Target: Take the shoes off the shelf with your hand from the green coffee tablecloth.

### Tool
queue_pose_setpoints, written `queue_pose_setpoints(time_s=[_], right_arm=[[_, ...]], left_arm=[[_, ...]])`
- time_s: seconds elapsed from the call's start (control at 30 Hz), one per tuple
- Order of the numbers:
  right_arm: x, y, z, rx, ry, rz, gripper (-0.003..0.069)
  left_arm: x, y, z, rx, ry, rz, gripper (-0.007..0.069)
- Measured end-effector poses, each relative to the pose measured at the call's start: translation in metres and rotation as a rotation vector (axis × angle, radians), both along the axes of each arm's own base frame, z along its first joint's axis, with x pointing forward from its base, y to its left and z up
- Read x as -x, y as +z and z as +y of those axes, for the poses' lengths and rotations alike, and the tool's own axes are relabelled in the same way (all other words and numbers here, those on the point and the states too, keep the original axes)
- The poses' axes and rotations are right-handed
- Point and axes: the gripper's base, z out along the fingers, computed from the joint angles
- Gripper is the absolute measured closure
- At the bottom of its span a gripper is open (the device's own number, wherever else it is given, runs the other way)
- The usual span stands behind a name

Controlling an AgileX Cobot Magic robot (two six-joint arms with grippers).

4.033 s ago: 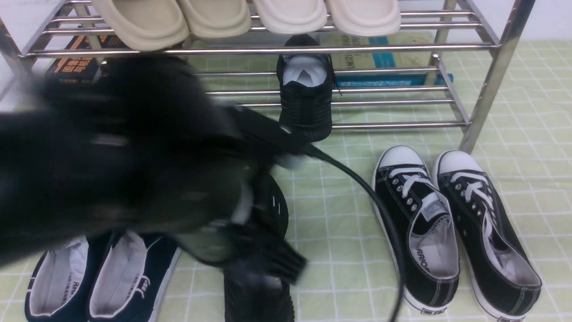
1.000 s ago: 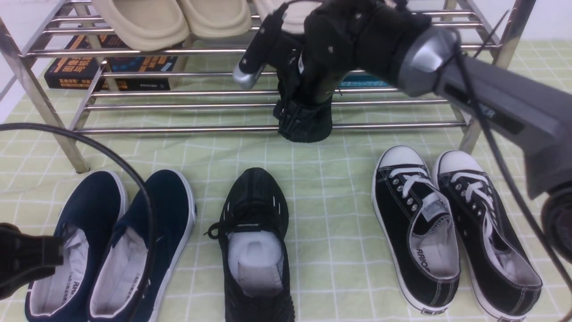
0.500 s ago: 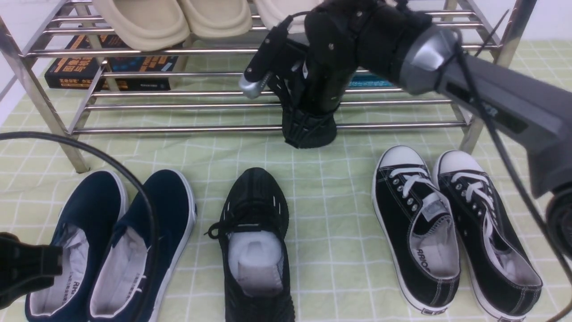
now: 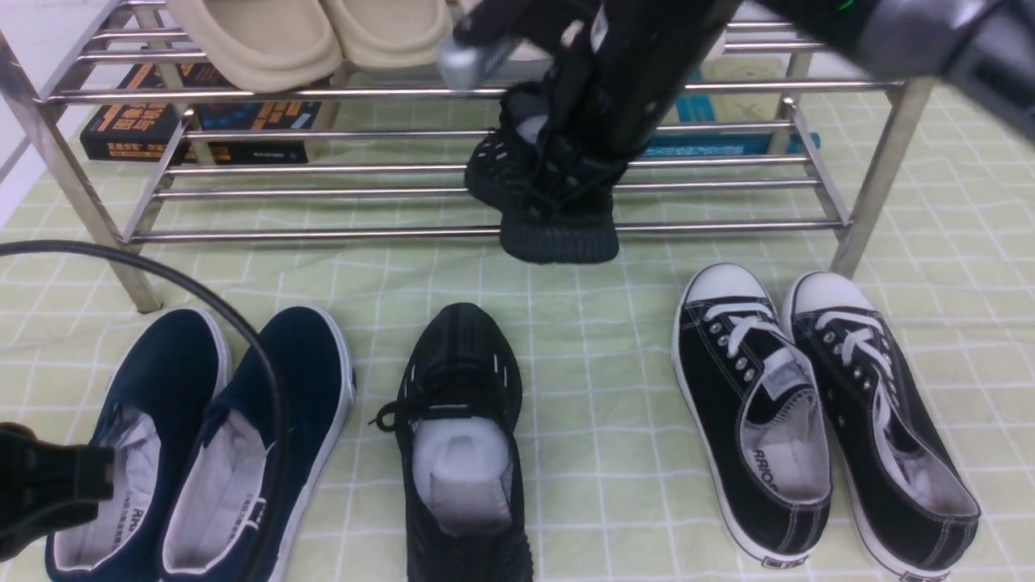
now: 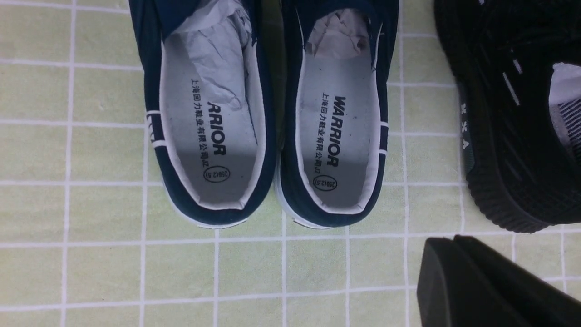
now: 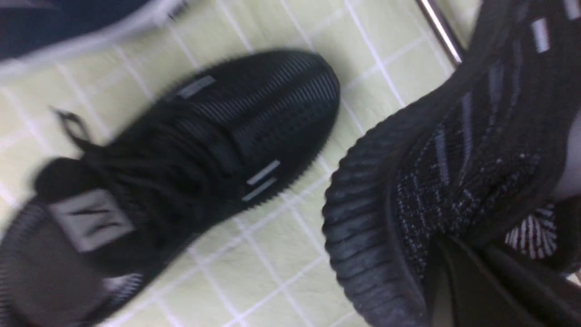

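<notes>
"At twelve o'clock in the front view, on the lower tier of the shelf [image 4: 323,234]: gripped what?"

"Black knit sneaker [image 4: 558,222], clasped from above by the right hand [image 4: 614,81]. Wrapped round the collar and laces, with a silver part of the gripper's housing poking out toward nine o'clock. Matched in the right wrist view: ribbed sole pressed right against a black finger."

"Lay which way?"

"Stretched nine to three along the long axis, toe turned toward nine o'clock, ribbed sole hanging down past the front bar, heel drawn up into the palm. Hung partly over the green coffee tablecloth [image 4: 598,380]. Not yet clear of the rack, by the look of it."

"And the mate?"

"Set flat on the cloth at six o'clock from the held one: other black knit sneaker [image 4: 465,420], toe toward twelve, between the navy slip-ons [image 4: 202,436] at its nine and the canvas sneakers [image 4: 817,404] at its three."

"Left gripper [image 4: 48,477]?"

"Parked at seven o'clock over the navy pair, pinched shut on nothing. Well apart from the shelf; right hand plainly nearer."

"Needed next, then?"

"Probably a pull toward six o'clock, then a set-down onto the bare cloth at the mate's three o'clock."
</notes>
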Motion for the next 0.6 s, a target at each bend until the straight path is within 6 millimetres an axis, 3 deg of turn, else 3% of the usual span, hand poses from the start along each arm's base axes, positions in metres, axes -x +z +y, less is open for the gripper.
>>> queue_pose_setpoints(time_s=[0.13,0.6], right_arm=[[0.018,0.017,-0.009,-0.055,-0.019,0.021,0.0631],[0.095,0.025,-0.054,-0.079,-0.015,0.148,0.0634]], left_arm=[[0.000,0.000,0.000,-0.001,0.000,0.000,0.0606],[0.001,-0.001,0.002,-0.029,0.000,0.017,0.0606]])
